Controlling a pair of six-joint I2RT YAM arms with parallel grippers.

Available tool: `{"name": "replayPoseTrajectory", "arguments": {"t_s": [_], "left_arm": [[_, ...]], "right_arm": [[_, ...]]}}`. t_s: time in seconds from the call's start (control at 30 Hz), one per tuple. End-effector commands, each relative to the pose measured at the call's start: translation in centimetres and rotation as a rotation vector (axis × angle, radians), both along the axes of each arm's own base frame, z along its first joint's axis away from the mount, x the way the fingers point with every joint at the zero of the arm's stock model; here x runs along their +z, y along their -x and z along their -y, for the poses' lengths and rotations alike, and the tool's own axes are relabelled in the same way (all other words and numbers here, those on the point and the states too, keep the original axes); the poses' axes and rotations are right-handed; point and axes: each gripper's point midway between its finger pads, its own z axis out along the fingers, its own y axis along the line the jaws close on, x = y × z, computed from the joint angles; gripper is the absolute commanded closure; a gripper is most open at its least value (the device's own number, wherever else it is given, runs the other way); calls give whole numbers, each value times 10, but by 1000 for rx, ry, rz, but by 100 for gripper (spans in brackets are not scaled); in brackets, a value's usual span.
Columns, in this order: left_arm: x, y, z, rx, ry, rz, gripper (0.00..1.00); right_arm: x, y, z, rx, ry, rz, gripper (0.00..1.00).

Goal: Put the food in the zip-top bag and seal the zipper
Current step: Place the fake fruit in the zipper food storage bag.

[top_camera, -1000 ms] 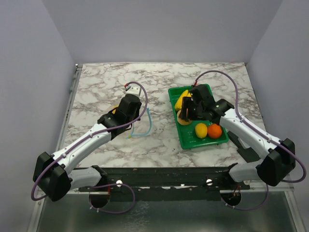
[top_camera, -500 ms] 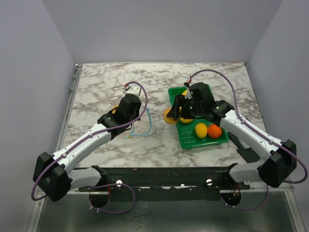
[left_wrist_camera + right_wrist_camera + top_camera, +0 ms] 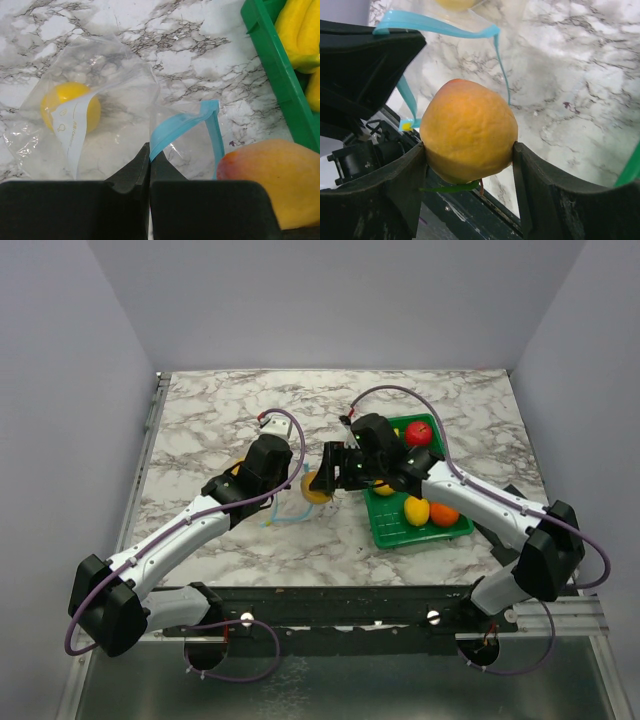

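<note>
My left gripper [image 3: 149, 150] is pinched tight on the zipper [image 3: 180, 122], and the bag [image 3: 115, 75] is held up by it with its mouth gaping. Inside the bag I see one lemon [image 3: 62, 102]. My right gripper [image 3: 468, 146] clamps a peach-coloured fruit [image 3: 467, 127], hanging just beside the bag's mouth. The tray [image 3: 270, 65] to the right holds bananas [image 3: 297, 30], a second lemon [image 3: 416, 510], an orange [image 3: 444, 513] and a red fruit [image 3: 419, 432].

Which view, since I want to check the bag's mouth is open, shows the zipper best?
Left wrist: the zipper loops open mid-frame, one side pinched by the shut left gripper. Right wrist shows it partly behind the orange fruit; top external, only a thin loop.
</note>
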Motion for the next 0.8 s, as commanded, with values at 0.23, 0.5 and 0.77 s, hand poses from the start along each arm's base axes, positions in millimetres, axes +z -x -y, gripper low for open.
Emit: {"name": "replayPoseTrajectory", "arguments": {"t_s": [0.23, 0.5, 0.77], "left_arm": [[5, -1, 0, -6, 21, 17, 100], [5, -1, 0, -4, 26, 15, 100], [5, -1, -1, -2, 26, 15, 100]], "right_arm": [[-5, -10, -55, 33, -22, 5, 63], [-19, -4, -74, 51, -50, -45, 61], [-25, 0, -84, 62, -61, -73, 44]]}}
